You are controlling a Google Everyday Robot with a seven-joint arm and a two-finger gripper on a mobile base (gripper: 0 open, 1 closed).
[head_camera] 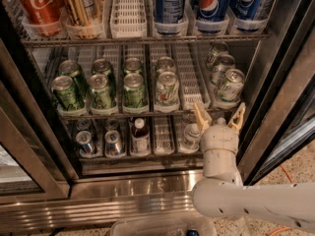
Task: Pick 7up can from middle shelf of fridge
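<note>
The fridge (275,112) stands open in front of me. Its middle shelf (189,82) is a wire rack with white lane trays. Dark green cans (101,90) fill its left lanes. A pale silver-white 7up can (167,88) with green lettering stands at the front of the fourth lane. Similar pale cans (229,85) stand in the rightmost lane. My gripper (219,110) is open and empty. Its tan fingers (201,116) point up at the shelf's front edge, just below the rightmost lane's front can and right of the fourth-lane can.
The top shelf holds a Coca-Cola can (39,6) and Pepsi cans (212,4). The bottom shelf holds small cans (114,142) and a bottle (140,136). Dark door frames (29,127) stand on both sides. A louvred steel base (98,205) lies below.
</note>
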